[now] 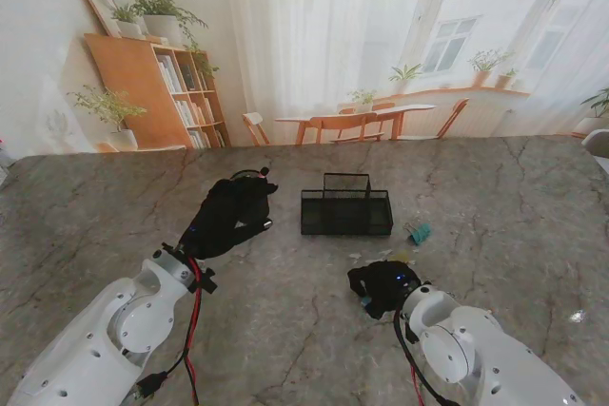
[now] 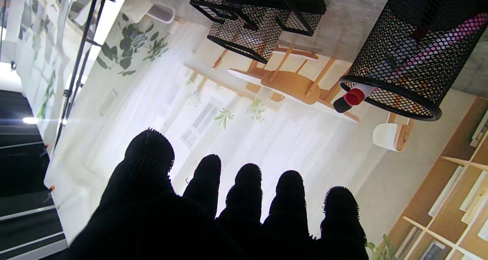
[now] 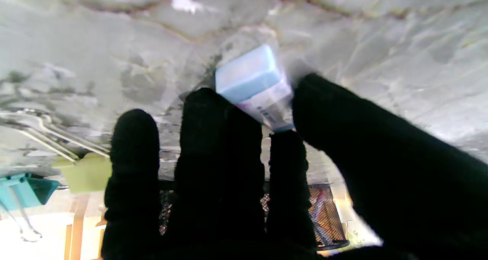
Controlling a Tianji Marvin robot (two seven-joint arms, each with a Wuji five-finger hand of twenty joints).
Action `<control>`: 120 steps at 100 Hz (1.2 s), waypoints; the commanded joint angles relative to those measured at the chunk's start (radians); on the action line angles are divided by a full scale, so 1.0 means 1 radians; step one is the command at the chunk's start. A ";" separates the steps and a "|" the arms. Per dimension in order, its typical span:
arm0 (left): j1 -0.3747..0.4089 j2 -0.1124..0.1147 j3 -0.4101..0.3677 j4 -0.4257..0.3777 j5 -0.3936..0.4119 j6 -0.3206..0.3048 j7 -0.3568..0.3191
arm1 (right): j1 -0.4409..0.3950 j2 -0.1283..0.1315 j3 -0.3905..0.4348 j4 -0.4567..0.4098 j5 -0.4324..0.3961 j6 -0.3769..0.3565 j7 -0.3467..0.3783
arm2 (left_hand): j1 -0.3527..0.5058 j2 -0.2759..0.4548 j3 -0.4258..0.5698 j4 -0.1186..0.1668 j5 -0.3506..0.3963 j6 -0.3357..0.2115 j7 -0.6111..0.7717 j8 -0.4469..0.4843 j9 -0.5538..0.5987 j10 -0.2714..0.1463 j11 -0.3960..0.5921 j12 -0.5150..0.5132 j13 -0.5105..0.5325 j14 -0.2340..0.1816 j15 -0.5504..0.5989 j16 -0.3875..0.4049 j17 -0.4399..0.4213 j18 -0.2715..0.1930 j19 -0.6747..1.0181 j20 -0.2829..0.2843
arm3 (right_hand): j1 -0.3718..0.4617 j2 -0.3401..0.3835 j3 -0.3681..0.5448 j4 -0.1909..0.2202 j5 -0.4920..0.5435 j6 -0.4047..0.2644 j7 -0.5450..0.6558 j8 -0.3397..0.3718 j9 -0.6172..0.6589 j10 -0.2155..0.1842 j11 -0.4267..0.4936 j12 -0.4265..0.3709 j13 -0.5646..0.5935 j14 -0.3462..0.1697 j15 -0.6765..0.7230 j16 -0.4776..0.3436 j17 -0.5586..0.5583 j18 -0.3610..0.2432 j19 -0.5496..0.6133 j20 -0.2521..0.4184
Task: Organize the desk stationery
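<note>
My right hand [image 3: 244, 168] pinches the blue eraser [image 3: 253, 84] on the worktop [image 1: 285, 330], mid-width near me. Left hand [image 2: 213, 214] splayed, empty. Markers already sit in the cup [image 2: 411, 54]; clips [image 3: 26, 191] remain outside the mesh organizer [image 1: 346, 212].

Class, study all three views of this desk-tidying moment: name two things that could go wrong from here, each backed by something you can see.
1. The right hand pinches the blue eraser only at its sleeved end; it might slip out.
2. The left hand hovers open beside the mesh pen cup, which it hides from the stand view; a blind move could tip it.
</note>
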 commanded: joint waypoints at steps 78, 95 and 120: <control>0.010 -0.005 -0.005 -0.008 0.006 -0.004 0.011 | -0.060 -0.031 0.058 -0.052 0.104 0.037 -0.058 | 0.031 0.060 -0.027 -0.119 0.009 -0.001 0.004 0.016 0.006 0.007 0.000 0.012 0.014 -0.014 0.008 0.008 -0.011 -0.029 0.016 -0.010 | 0.164 0.107 0.054 0.199 -0.068 0.116 0.059 0.013 -0.054 -0.079 0.148 0.088 -0.038 0.009 0.057 0.041 -0.006 0.070 0.020 0.011; 0.010 -0.005 -0.005 -0.008 0.007 -0.003 0.011 | -0.076 -0.042 0.104 -0.103 0.137 0.065 -0.074 | 0.032 0.060 -0.026 -0.119 0.009 0.000 0.004 0.016 0.006 0.007 0.000 0.012 0.015 -0.014 0.008 0.008 -0.010 -0.031 0.016 -0.011 | 0.170 0.104 0.050 0.202 -0.065 0.118 0.056 0.014 -0.052 -0.075 0.148 0.086 -0.039 0.014 0.057 0.043 -0.008 0.071 0.018 0.011; 0.012 -0.004 -0.007 -0.009 0.009 -0.005 0.013 | -0.068 -0.055 0.186 -0.177 0.179 0.109 -0.077 | 0.034 0.061 -0.025 -0.119 0.011 0.000 0.004 0.016 0.006 0.007 0.000 0.012 0.014 -0.014 0.007 0.007 -0.011 -0.031 0.015 -0.012 | 0.173 0.101 0.046 0.209 -0.061 0.122 0.053 0.014 -0.051 -0.070 0.147 0.085 -0.038 0.019 0.059 0.049 -0.011 0.077 0.016 0.012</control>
